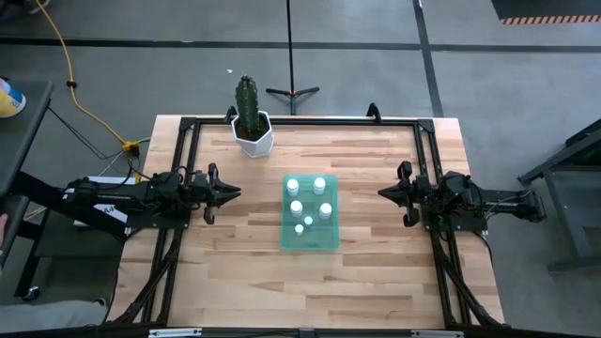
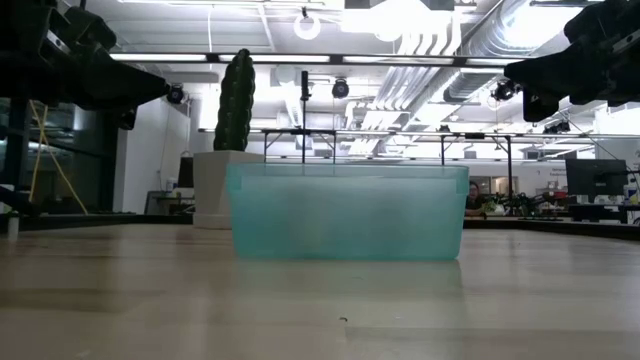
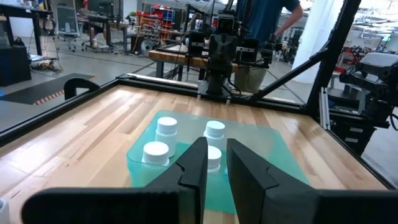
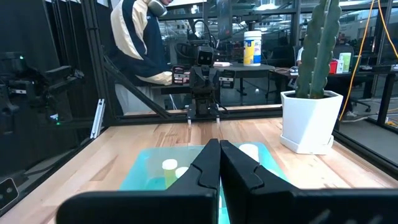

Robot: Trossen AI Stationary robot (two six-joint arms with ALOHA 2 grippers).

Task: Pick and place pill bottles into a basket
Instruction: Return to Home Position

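Note:
The green translucent tray [image 1: 331, 239] lies flat at the table's middle; it also shows in the low view [image 2: 345, 212]. Several white pill bottles [image 1: 297, 207] stand upright inside it, and some show in the left wrist view [image 3: 166, 127]. My left gripper [image 1: 237, 192] hovers to the tray's left, pointing at it, its fingers a narrow gap apart [image 3: 216, 149] and empty. My right gripper [image 1: 381, 192] hovers to the tray's right, pointing at it, shut and empty [image 4: 219, 146]. Both are well above the table top in the low view.
A white hexagonal pot [image 1: 254, 139] with a green cactus [image 1: 246, 99] stands on the table at the far side, left of the tray. A black frame [image 1: 300, 120] runs round the table. A person stands beyond the table in the right wrist view [image 4: 140, 43].

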